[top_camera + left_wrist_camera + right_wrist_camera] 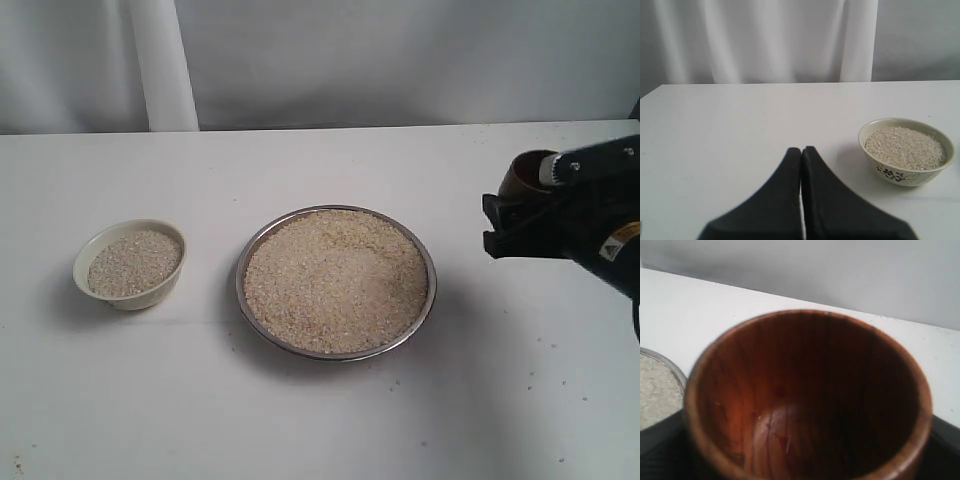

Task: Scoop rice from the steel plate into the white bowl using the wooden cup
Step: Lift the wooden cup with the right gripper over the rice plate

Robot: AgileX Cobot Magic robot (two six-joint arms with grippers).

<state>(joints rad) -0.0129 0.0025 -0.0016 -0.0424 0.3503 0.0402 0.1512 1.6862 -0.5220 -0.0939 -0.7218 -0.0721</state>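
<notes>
The steel plate [241, 300] lies in the middle of the table, heaped with rice [335, 280]. To its left stands the white bowl [130, 298], also holding rice [133, 262]. At the far right my right gripper [505, 215] is shut on the wooden cup [525, 175], held above the table to the right of the plate. The cup [805, 400] fills the right wrist view, and its inside is empty. The plate's rim [670, 367] shows beside it. My left gripper [801, 150] is shut on nothing, with the white bowl [905, 175] nearby. It is out of the exterior view.
A white table [320, 420] carries a few stray grains toward its front right. A pale curtain [400, 60] hangs behind the table's far edge.
</notes>
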